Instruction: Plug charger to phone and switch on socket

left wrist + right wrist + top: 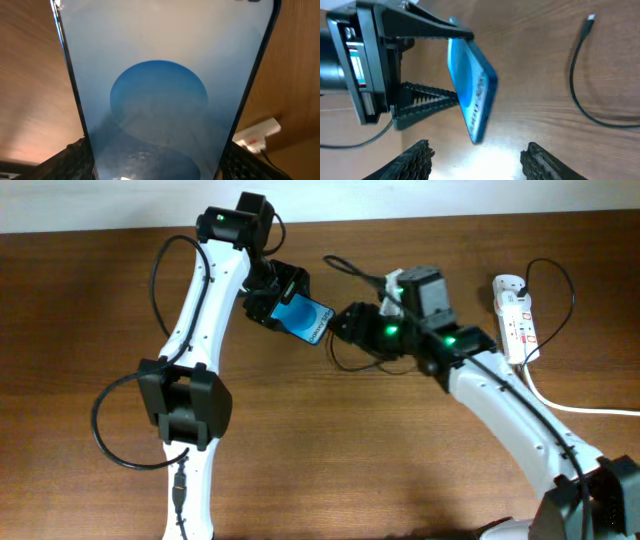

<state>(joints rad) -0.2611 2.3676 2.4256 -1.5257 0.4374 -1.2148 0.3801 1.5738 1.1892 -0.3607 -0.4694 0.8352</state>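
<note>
My left gripper (285, 298) is shut on the phone (305, 320) and holds it tilted above the table, blue screen up. In the left wrist view the phone (160, 100) fills the frame between the two fingers (157, 167). My right gripper (350, 326) is open and empty, just right of the phone's free end; in the right wrist view its fingers (480, 160) spread below the phone's lower corner (472, 95). The charger's thin black cable (577, 90) lies on the table with its plug tip (590, 19) free. The white socket (515, 320) lies far right.
The socket also shows in the left wrist view (257, 136), past the phone's right edge. Its thick white cord (570, 405) runs off to the right. Thin black cable loops (345, 266) lie on the wooden table (330, 440) around my right gripper.
</note>
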